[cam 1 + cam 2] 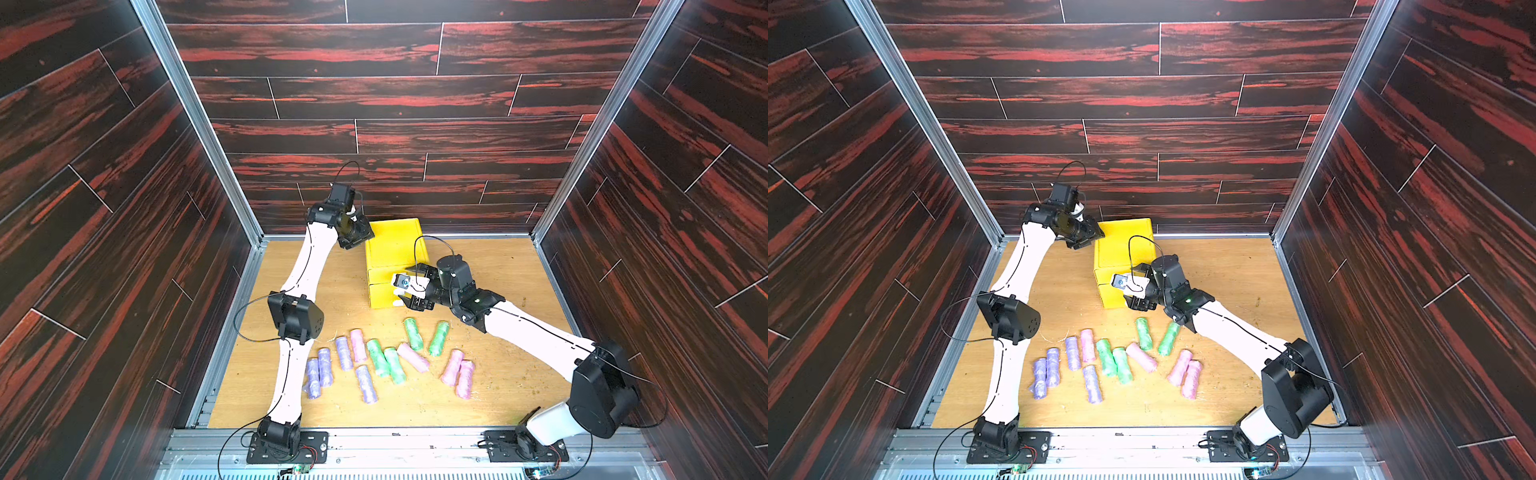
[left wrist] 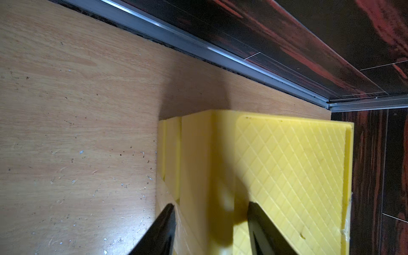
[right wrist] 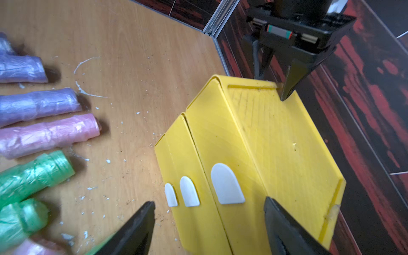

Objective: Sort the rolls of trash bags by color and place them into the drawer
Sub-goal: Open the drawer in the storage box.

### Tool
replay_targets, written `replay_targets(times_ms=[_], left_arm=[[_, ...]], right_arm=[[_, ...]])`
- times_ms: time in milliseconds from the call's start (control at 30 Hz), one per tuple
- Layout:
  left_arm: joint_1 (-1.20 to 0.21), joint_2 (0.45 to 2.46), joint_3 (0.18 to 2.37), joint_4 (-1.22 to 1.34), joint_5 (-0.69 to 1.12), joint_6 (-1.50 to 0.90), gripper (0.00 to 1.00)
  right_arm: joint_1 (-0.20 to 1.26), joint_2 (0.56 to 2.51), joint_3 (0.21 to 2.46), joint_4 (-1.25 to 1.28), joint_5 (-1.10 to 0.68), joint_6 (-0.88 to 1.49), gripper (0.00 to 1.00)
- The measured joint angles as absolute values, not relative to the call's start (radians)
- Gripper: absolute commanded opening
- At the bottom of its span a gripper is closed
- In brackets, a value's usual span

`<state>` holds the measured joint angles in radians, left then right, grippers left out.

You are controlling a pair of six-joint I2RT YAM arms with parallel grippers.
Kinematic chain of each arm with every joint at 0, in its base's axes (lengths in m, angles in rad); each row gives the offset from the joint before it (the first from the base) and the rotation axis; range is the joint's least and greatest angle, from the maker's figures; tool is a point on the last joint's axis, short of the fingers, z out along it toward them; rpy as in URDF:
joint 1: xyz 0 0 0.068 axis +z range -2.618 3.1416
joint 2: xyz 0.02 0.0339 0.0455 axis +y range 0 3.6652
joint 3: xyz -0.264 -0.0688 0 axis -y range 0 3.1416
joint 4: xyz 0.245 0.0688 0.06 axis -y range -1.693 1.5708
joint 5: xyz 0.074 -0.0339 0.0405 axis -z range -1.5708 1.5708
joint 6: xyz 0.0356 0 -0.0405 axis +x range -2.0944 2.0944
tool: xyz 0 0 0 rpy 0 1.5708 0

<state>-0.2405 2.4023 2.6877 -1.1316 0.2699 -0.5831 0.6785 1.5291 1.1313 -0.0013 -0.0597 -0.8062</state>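
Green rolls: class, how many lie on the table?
4: one green roll beside a second in the middle of the cluster; a third and fourth nearer the drawer. None looks hidden.

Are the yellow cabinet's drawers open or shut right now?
Shut. In the right wrist view the yellow drawer cabinet shows all three fronts pushed in, with the white patches lined up and no interior visible.

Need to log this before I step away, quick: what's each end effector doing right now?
Left end effector: jaws straddling the drawer at its back corner; grip cannot be told.
Right end effector: open, holding nothing.
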Motion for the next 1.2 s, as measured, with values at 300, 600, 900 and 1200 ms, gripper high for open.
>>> replay_targets(times_ms=[300, 600, 900, 1200], left_arm=[[-0.241, 2.407, 2.695, -1.13, 0.276, -0.583, 0.5], [-0.242, 2.411, 2.695, -1.109, 0.272, -0.583, 0.49], [-0.243, 2.418, 2.695, -1.082, 0.269, -0.583, 0.46], [-0.247, 2.421, 2.696, -1.069, 0.263, -0.583, 0.43]], right_arm=[[0.678, 1.586, 1.182, -0.033, -0.004, -0.862, 0.81], [0.68, 1.646, 1.243, -0.076, 0.027, -0.896, 0.81], [0.701, 1.682, 1.306, -0.121, 0.07, -0.93, 0.8], [0.73, 1.733, 1.349, -0.142, 0.12, -0.948, 0.8]])
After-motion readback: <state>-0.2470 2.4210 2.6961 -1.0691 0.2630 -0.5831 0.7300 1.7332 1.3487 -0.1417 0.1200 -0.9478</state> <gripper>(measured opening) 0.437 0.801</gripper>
